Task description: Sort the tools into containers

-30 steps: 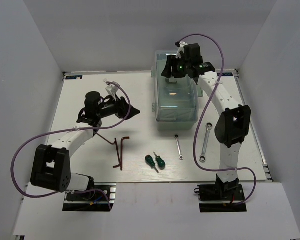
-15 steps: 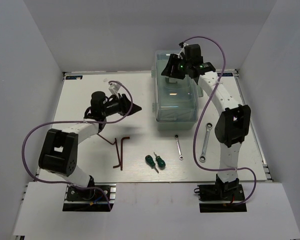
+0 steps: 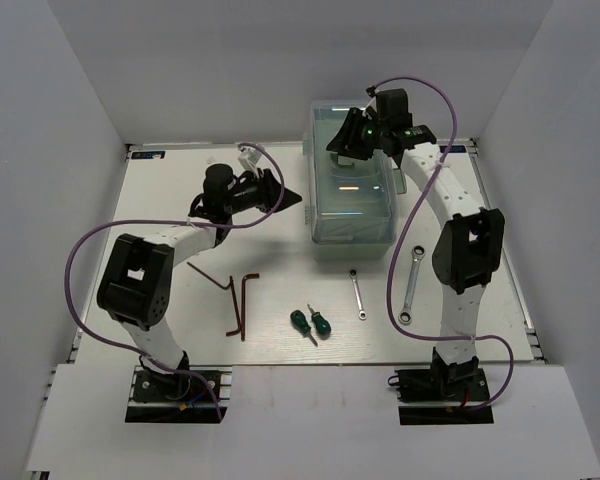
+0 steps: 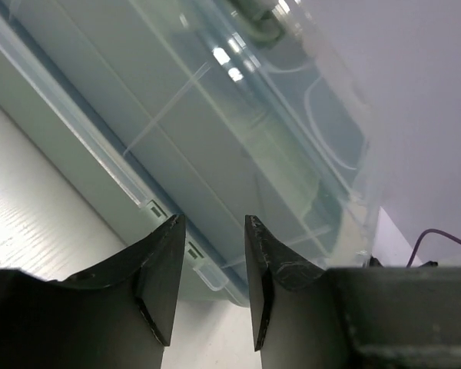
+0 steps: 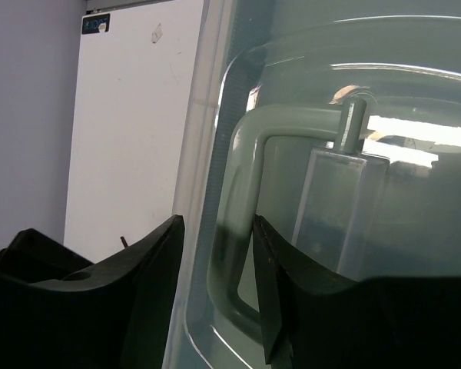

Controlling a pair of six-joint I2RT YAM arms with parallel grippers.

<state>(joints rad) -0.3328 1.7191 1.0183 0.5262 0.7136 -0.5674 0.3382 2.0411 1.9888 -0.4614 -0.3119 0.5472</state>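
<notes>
The toolbox [image 3: 352,190] stands at the far side of the desk [image 3: 280,255], its clear lid [image 4: 292,115] down over the mint-green body. Its pale handle [image 5: 292,119] shows in the gap between the right jaws, just beyond their tips. The right gripper [image 5: 217,223] hangs over the far end of the box with its jaws apart and nothing gripped; whether they touch the lid cannot be told.

The left gripper [image 4: 213,231] points at the box's long side wall, close to it. Its jaws stand a narrow gap apart and are empty, with the lid's edge just past their tips.

All the tools lie flat on the desk, well apart from both pairs of jaws, on the side toward the arm bases. The three hex keys [image 3: 242,300] lie nearest the left jaws. The two green-handled screwdrivers [image 3: 310,323] rest side by side. The short wrench [image 3: 357,294] and the longer wrench [image 3: 411,285] lie beyond the box's near end from the right jaws.
</notes>
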